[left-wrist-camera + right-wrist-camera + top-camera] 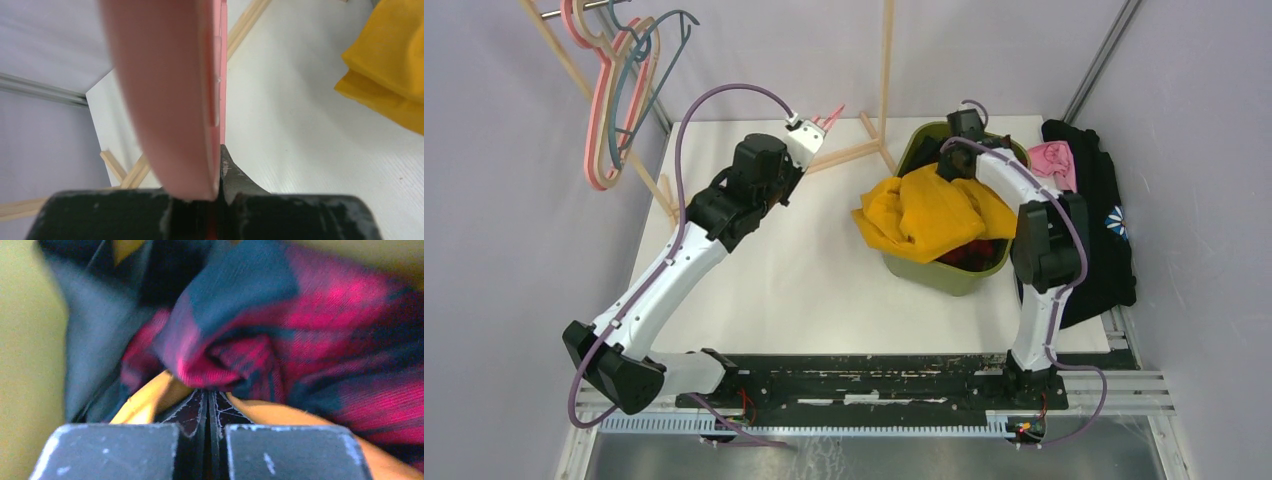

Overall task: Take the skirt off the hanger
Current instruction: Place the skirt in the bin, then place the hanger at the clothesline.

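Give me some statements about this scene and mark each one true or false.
1. The left jaws are shut on a pink hanger. True.
2. The yellow cloth lies flat on the table. False: it drapes over the rim of the green bin.
3. The right jaws are inside the bin. True.
4. The black garment lies left of the bin. False: it lies to the right of the bin.
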Available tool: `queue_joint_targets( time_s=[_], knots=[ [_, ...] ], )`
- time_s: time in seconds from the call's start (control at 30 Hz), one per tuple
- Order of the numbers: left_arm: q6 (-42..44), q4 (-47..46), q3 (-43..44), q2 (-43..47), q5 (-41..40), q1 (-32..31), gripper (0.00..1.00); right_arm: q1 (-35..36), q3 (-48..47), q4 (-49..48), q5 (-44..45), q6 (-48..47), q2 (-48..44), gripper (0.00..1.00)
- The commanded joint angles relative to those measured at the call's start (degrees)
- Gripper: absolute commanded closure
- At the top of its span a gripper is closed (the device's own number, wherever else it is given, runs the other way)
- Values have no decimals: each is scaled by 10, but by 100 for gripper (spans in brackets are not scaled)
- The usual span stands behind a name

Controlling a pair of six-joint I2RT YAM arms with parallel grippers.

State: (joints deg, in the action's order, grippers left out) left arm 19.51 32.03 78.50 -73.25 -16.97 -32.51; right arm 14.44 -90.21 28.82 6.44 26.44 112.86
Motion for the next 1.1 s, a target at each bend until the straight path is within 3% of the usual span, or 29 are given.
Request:
queue_joint_targets(
  time_s=[0.0,0.1,0.23,0.37,0.5,0.77,1.07],
  knots=[
    [-8,10,21,16,-30,5,97,-71,-100,58,68,7,77,99],
    [-15,9,19,25,-43,8,97,-79,-112,67,71,-17,85,97],
    [-7,21,38,11,-57,10,97,-77,-61,53,23,-26,33,71],
    [-10,32,79,-22,-42,19,97,-74,-9,20,9,-48,-65,59],
    [-28,28,110,-56,-21,23,97,-74,-17,9,-16,-84,-148,47],
    [-46,1,129,-122,4,54,97,-73,-63,-39,-67,-110,-209,44],
    [-58,-31,235,-181,50,128,97,-76,-310,-63,-131,-117,-46,51]
  ],
)
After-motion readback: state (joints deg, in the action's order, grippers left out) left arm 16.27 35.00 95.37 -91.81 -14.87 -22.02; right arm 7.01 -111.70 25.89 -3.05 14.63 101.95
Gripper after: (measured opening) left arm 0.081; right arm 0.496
